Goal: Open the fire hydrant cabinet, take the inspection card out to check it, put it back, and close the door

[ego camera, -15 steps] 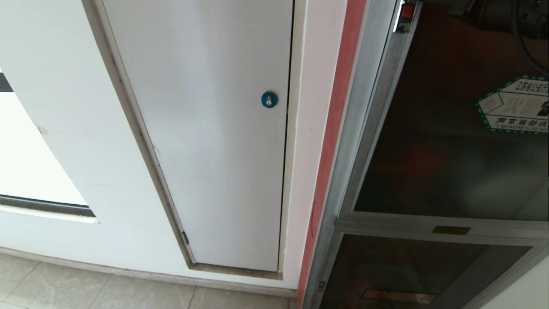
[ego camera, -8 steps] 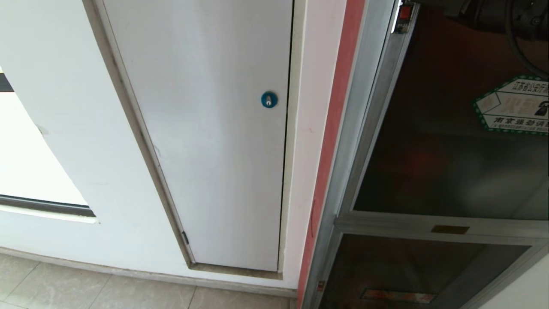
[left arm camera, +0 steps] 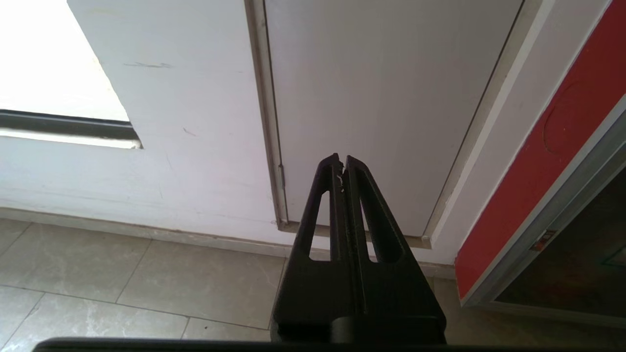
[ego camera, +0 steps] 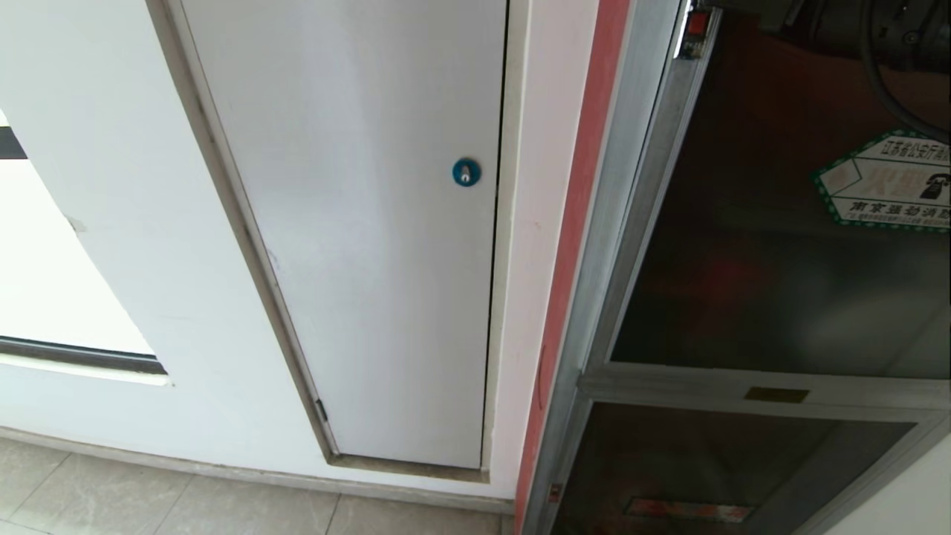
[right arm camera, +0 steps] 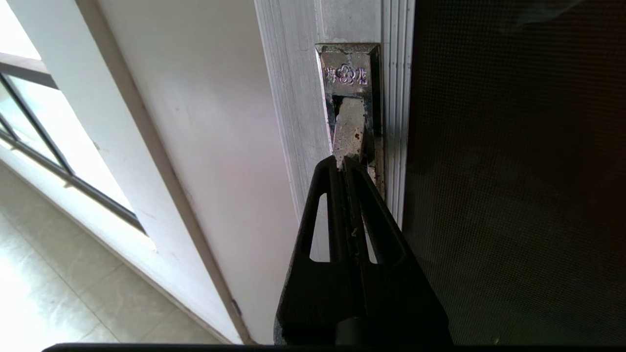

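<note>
Standing at the right of the head view, the fire hydrant cabinet (ego camera: 594, 297) is showing its silver frame edged by a red strip (ego camera: 579, 223) against the white wall (ego camera: 89, 223). Its door (ego camera: 758, 245), dark tinted glass in a silver frame, is carrying a green-bordered hexagonal sticker (ego camera: 888, 182) near the picture's right edge, and a smaller dark glass panel (ego camera: 706, 468) is sitting below it. Left of the cabinet, a plain white panel door (ego camera: 356, 223) is showing a round blue lock (ego camera: 466, 172), with pale floor tiles (ego camera: 148, 498) lying beneath. The inspection card is not showing in any view. In its wrist view the right gripper (right arm camera: 345, 159) is pointing at a tarnished metal latch (right arm camera: 348, 112) set in the door's frame, its fingers pressed together and empty, the tips right at the latch tongue; whether they are touching it I cannot tell. The left gripper (left arm camera: 341, 159) is hanging low before the white panel door's bottom corner, fingers pressed together on nothing.
</note>
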